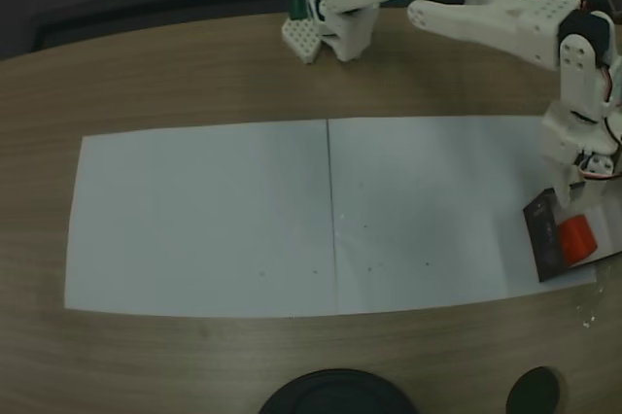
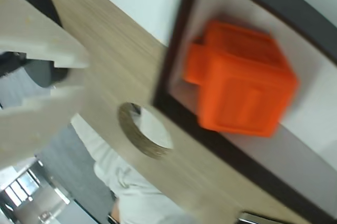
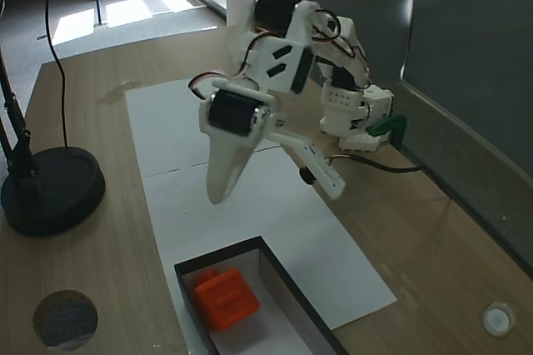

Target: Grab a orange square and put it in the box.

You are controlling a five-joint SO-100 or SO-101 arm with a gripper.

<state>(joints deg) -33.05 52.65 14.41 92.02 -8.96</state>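
In a fixed view, the orange square (image 3: 226,301) lies inside the box (image 3: 283,288) (white floor, dark walls) at the near table edge. Just beyond and above it hangs the gripper (image 3: 275,192), jaws nearly shut and holding nothing, over the white paper (image 3: 208,197).

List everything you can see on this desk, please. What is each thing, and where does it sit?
orange square: one, orange, inside the box.
box: one, dark walls, white inside, on the paper's end.
paper sheets: two, white, side by side along the table.
table: one, wood grain.
round base: one, black, at the table edge in a fixed view.
round hole: one, in the tabletop.
arm: one, white.
gripper: one, white, nearly shut, above the box.
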